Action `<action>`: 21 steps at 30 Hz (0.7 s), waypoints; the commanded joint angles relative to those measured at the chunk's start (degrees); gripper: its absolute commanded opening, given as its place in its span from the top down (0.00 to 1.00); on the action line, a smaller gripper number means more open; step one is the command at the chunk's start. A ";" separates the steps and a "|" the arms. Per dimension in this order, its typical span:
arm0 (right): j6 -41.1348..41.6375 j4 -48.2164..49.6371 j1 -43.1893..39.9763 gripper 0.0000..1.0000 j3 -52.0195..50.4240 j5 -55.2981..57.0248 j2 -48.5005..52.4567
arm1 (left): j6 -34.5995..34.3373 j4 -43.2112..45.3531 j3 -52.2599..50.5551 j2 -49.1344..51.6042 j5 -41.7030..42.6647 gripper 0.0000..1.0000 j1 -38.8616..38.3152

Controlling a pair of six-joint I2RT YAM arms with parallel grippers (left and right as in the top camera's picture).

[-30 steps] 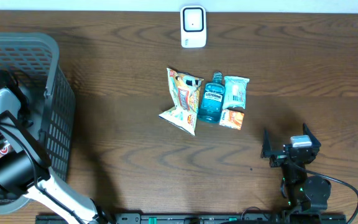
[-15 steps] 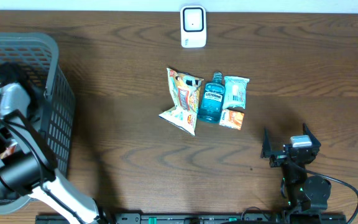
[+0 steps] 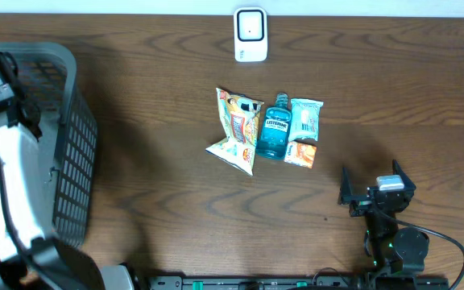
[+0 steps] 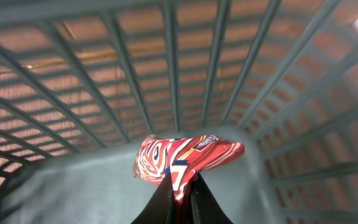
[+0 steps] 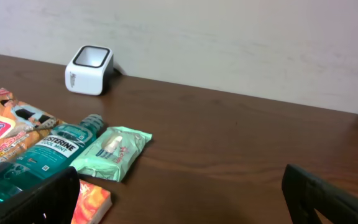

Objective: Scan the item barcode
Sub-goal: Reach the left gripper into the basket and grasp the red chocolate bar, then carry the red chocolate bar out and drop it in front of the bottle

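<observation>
The left gripper (image 4: 182,198) is clenched on a red packet (image 4: 191,155), pinching its lower edge near the middle. In the wrist view the fingers enter at 6 o'clock and the packet stands just beyond them, toward 12. Its long axis runs across the jaws, 9 to 3 o'clock, with the 3 o'clock end tipped slightly up. No barcode shows on this face. Around it rise the grey walls of the basket (image 3: 75,161), which sits at 9 o'clock on the table. From there the scanner (image 3: 250,34) lies between 2 and 3 o'clock, well apart, so the carry likely goes that way, over the rim. The right gripper (image 3: 370,192) rests released and empty at 5 o'clock, the bottle (image 3: 274,129) at 10 o'clock from it.
</observation>
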 commanded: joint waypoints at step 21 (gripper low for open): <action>-0.02 -0.22 0.20 0.01 -0.07 0.07 -0.26 | 0.17 3.67 0.42 -36.81 48.09 0.92 -4.61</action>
